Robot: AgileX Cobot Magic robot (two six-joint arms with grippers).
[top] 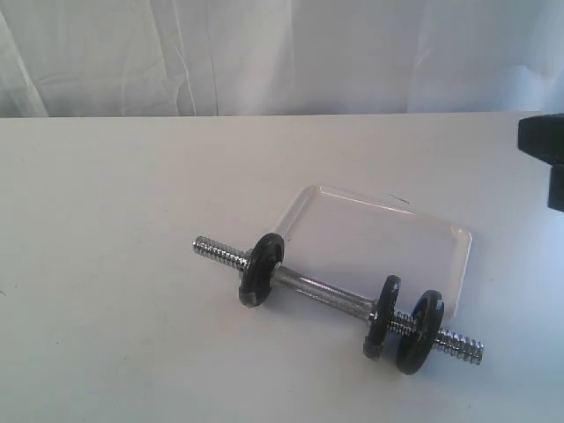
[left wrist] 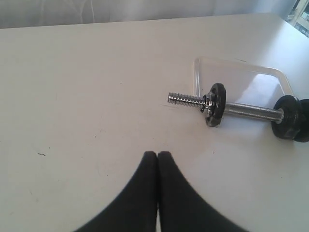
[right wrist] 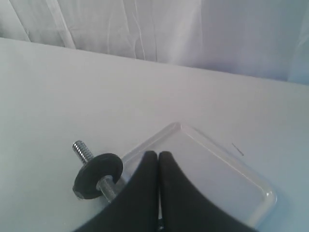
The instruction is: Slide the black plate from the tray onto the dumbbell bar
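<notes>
- The white counter (top: 106,352) fills most of the exterior view and carries everything else.
- A white curtain (top: 264,53) hangs behind its far edge.
- The tray (top: 379,225) sits right of the middle, glossy and shallow, with nothing lying in it.
- The dumbbell bar (top: 322,289) lies slantwise along the tray's near edge (on the rim or just beside it, I cannot tell), with both threaded ends sticking out.
- The left pincer (left wrist: 157,154) has its two dark fingers pressed together on nothing, over bare counter and well apart from the bar.
- The right pincer (right wrist: 158,154) is likewise pressed together and empty, with its tips high up, well to the right of the tray.
- The black plate (top: 419,332) stands upright on the bar's right threaded end, outermost there.
- A second black disc (top: 382,317) stands just beside it on the inner side, with a small gap between them.
- A third black disc (top: 259,270) stands near the bar's left end.
- A small nut (left wrist: 205,102) sits against that third disc's outer face.
</notes>
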